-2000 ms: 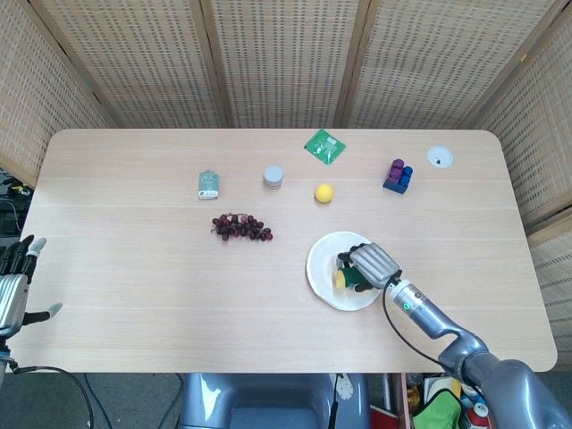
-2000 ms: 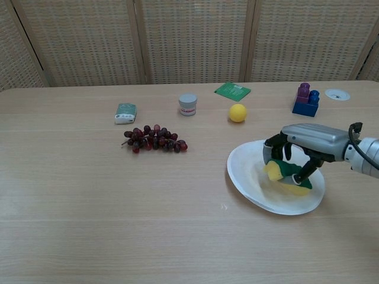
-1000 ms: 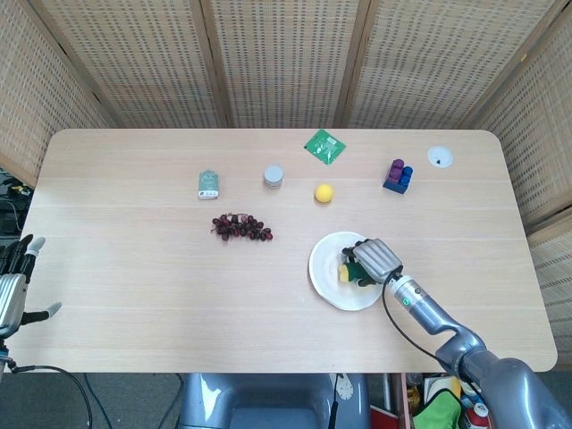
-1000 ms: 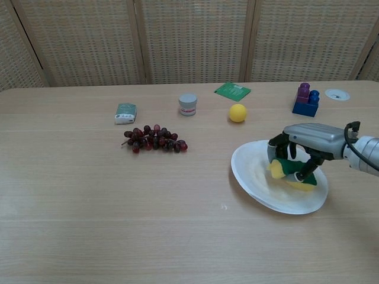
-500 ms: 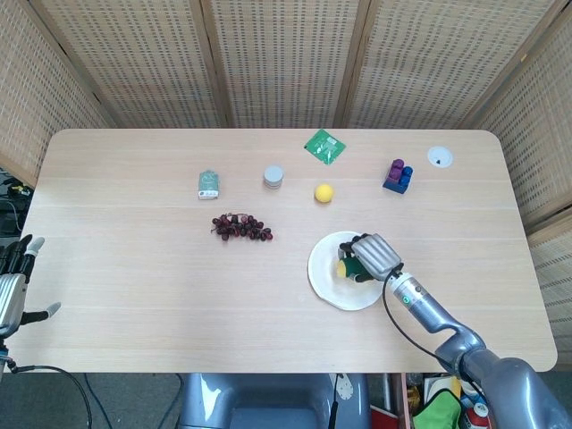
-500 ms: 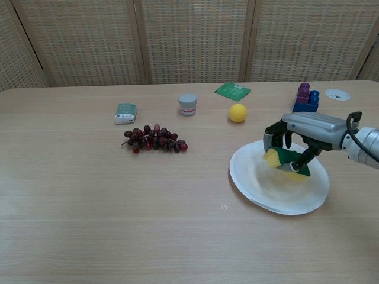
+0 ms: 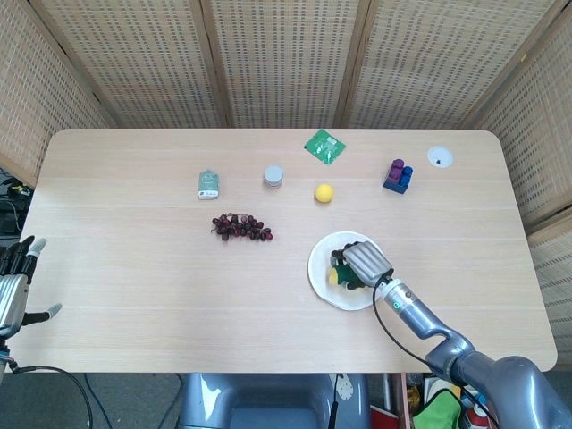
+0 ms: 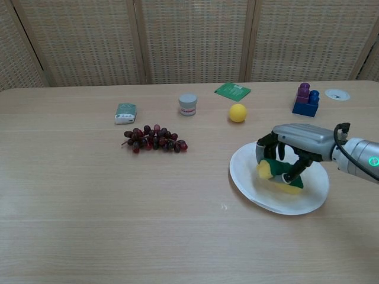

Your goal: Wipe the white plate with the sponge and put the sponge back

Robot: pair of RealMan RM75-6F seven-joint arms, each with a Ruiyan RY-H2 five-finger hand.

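The white plate (image 7: 323,286) (image 8: 249,186) lies on the table right of centre. My right hand (image 7: 364,263) (image 8: 299,141) is over it, holding the yellow and green sponge (image 7: 335,275) (image 8: 273,171) down against the plate's inside. Its fingers curl around the sponge's green top. My left hand (image 7: 13,290) hangs off the table's left edge with fingers apart and nothing in it; the chest view does not show it.
A bunch of dark grapes (image 8: 153,138), a small green packet (image 8: 125,112), a grey-lidded jar (image 8: 188,104), a yellow ball (image 8: 237,112), a green sachet (image 8: 232,90), purple and blue blocks (image 8: 307,99) and a white disc (image 8: 337,94) lie behind the plate.
My right hand has slid the sponge back and forth on the plate, lately leftward and toward the near side. The plate has shifted slightly. The left hand has not moved.
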